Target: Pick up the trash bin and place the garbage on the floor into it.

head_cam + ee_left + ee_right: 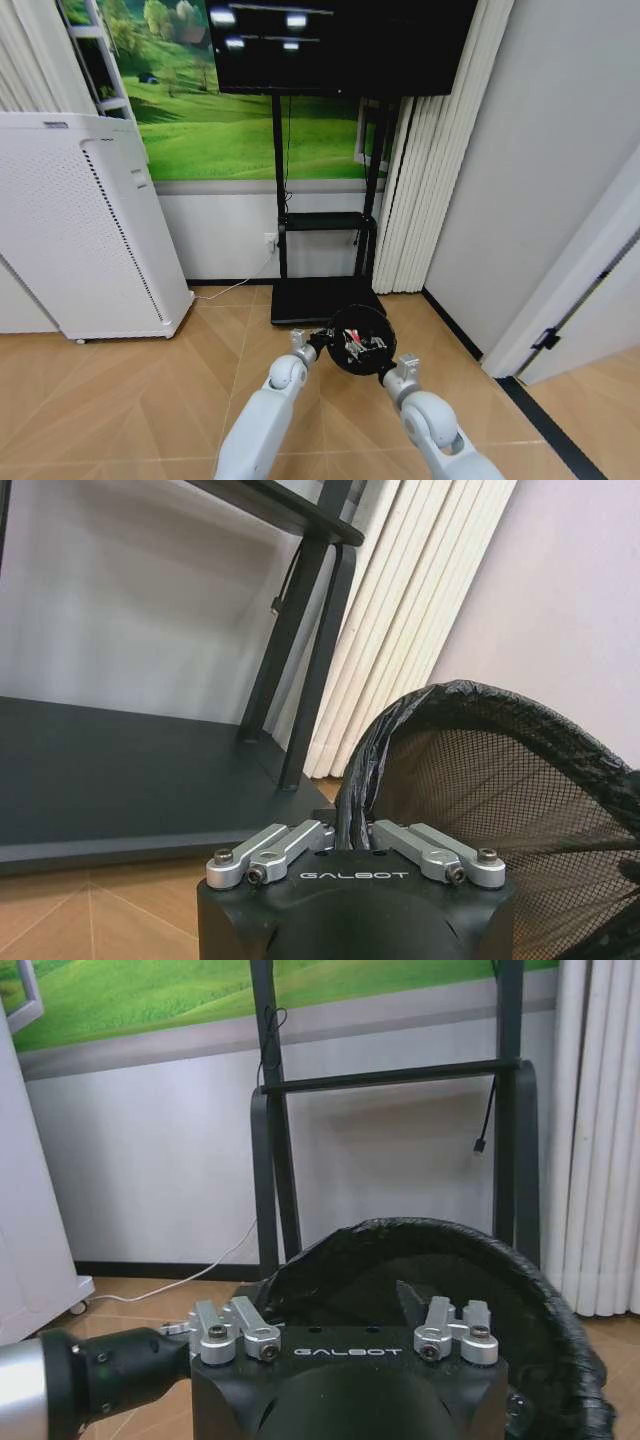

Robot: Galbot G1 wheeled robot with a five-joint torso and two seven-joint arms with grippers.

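Trash bin (361, 340) held off the wooden floor (130, 390) between both arms, in front of the black TV stand base (318, 298), mouth tilted toward the head camera. Red-and-white wrappers (357, 345) visible inside the bin; green item not discernible. Risk noted: tilt of the mouth could let contents slide out, should the tilt increase. Second risk: grip confined to the thin rim and its black liner; slippage of liner over mesh could cause the bin to sag or drop. Third risk: bin close to the stand base, so contact likely if carried forward or lowered carelessly. Left gripper (322, 344) at the bin's left rim; in the left wrist view, left gripper (352, 832) closed narrow on the liner-covered rim (370, 770), rim edge pinched between the fingers. Right gripper (384, 374) at the near right rim; in the right wrist view, fingers visible and spread wide apart. White perforated appliance (80, 230) standing well apart to the left, clear of the work.
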